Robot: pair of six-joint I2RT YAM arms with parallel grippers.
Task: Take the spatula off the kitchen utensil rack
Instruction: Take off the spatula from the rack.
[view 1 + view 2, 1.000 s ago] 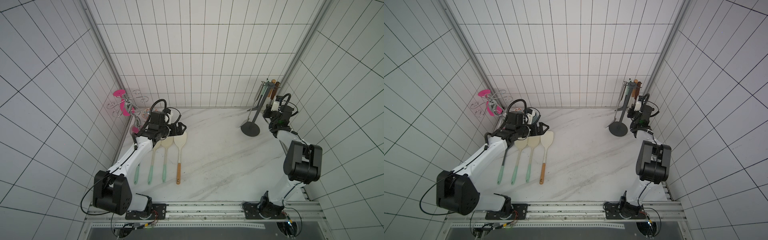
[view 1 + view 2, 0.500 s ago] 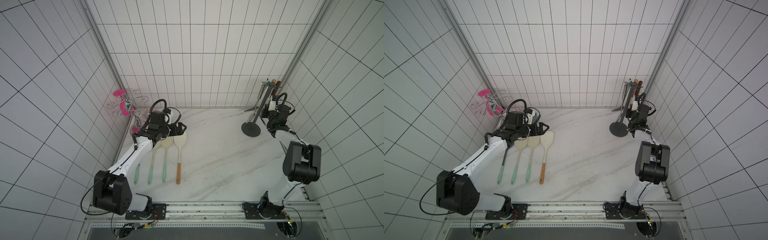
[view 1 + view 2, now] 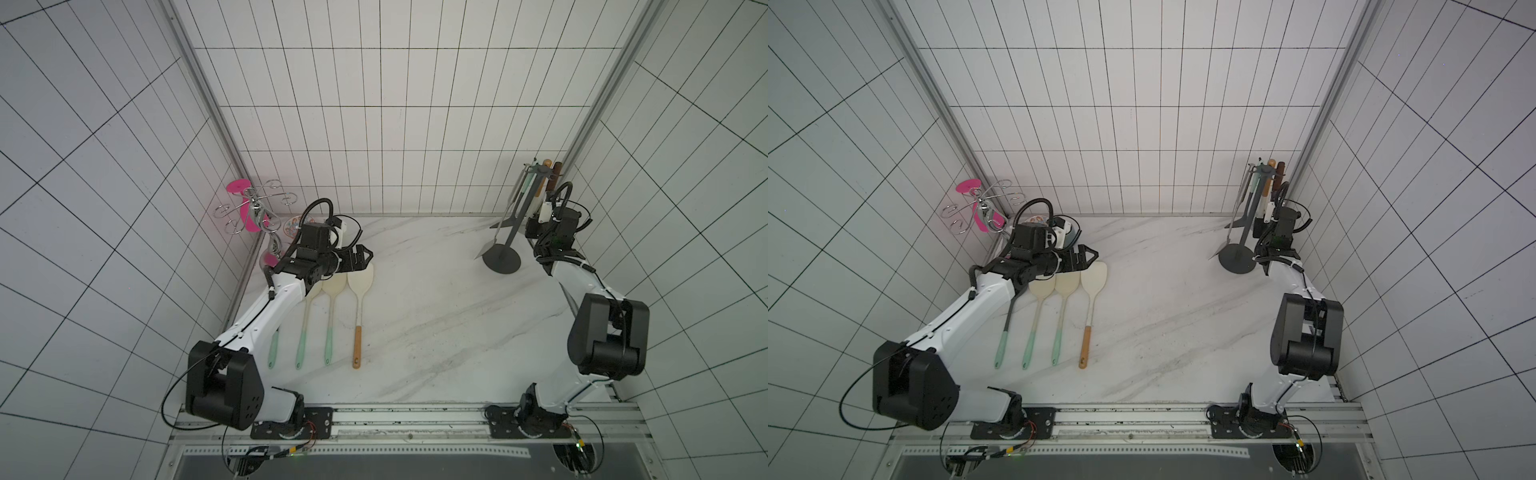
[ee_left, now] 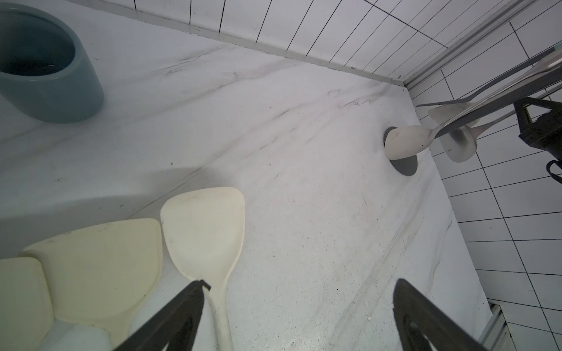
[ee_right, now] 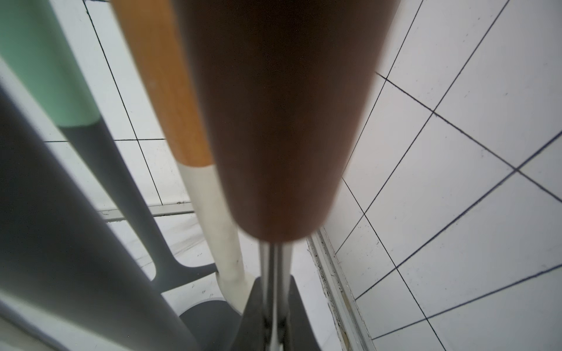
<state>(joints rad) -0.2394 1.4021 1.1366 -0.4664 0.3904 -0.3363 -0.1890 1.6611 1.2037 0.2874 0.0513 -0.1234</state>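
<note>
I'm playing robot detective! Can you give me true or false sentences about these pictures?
1. Four utensils lie on the table. True.
2. The left gripper is shut. False: it is open and empty.
3. The right gripper is shut on the brown-handled spatula. True.
4. The kitchen utensil rack lies on its side. False: it stands on its base.
5. Every lying utensil has a green handle. False: one has a wooden handle.

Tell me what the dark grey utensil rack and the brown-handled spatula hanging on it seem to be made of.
The kitchen utensil rack: probably metal with a matte dark grey coating; thin rigid pole, flat round base, no glare. The spatula: its handle looks like smooth dark-stained wood, though blur hides any grain; the shank below is shiny, likely bare steel.
</note>
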